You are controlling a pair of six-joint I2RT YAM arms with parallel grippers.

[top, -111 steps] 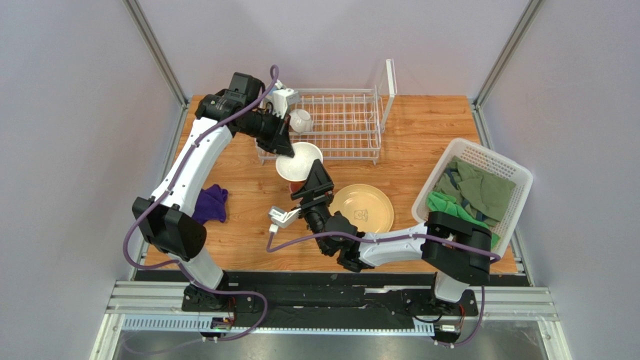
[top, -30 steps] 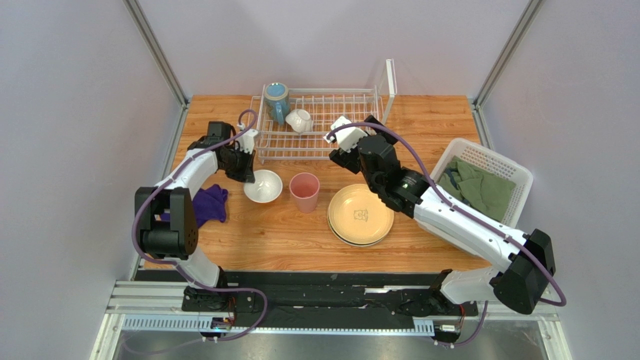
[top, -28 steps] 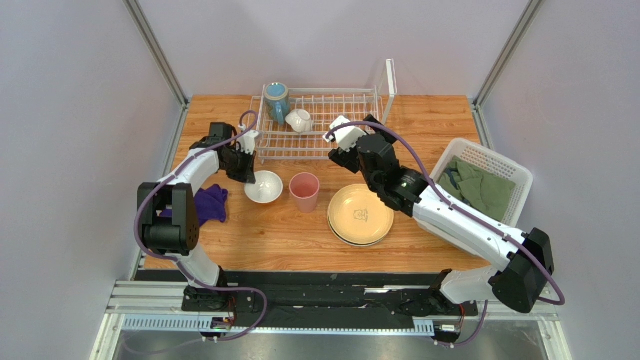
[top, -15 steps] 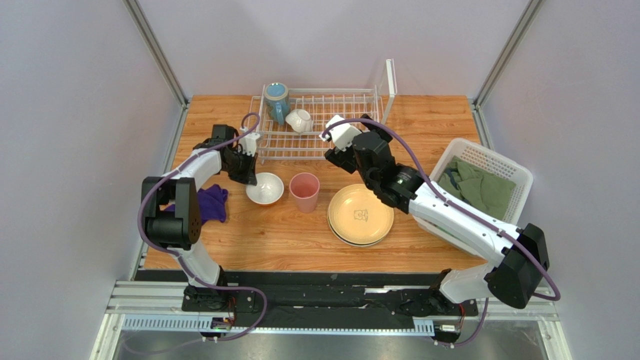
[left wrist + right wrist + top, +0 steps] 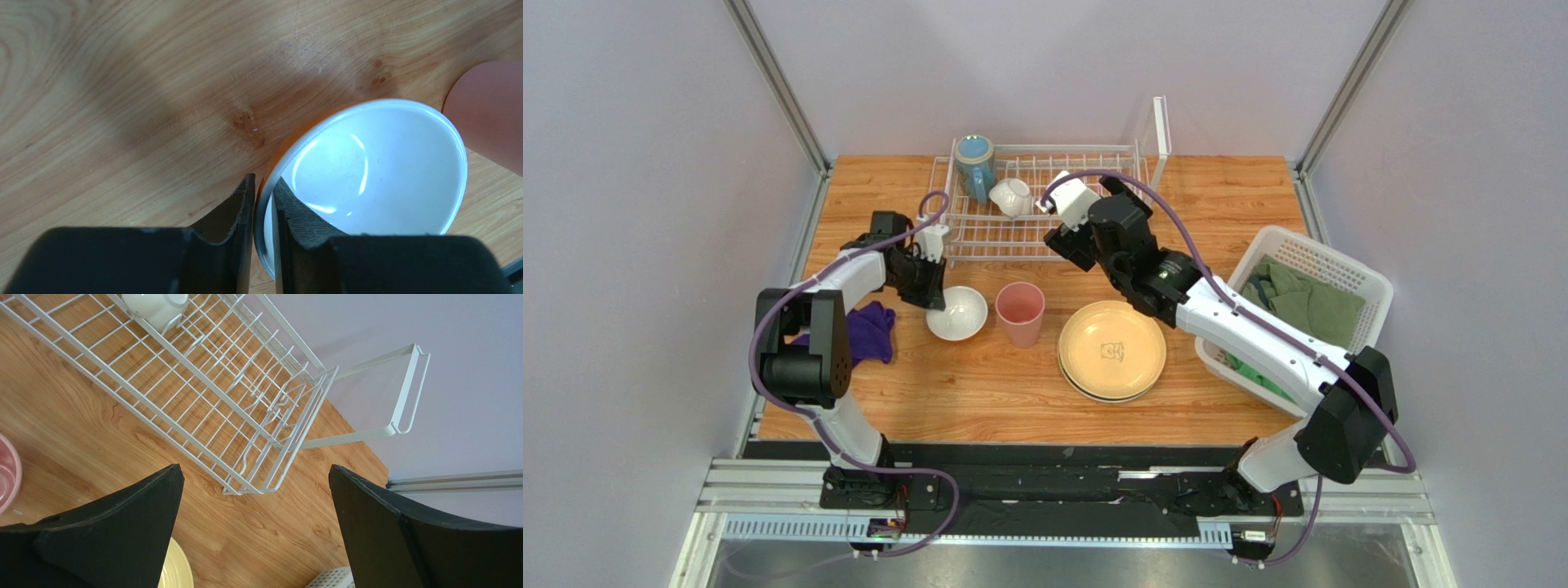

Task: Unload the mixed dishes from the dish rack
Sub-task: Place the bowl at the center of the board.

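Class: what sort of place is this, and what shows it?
Likely a robot test booth, not a kitchen: two arms bolted to a rail, bare walls, a dish rack on a table.

- A robotics laboratory is shown: a wooden table (image 5: 1222, 196) is closed in by plain pale walls (image 5: 1063, 61) behind it and at both of its sides.
- Bare aluminium posts (image 5: 778, 86) are set at the far corners of the table.
- Two robot arms, the left arm (image 5: 836, 279) and the right arm (image 5: 1247, 337), are bolted to a black metal rail (image 5: 1063, 490) at the near edge of the table.
- Purple cables (image 5: 752, 355) are led along the arms.
- A few household things are laid on the table, such as a dish rack (image 5: 1038, 233) and a white lattice basket (image 5: 1326, 257).
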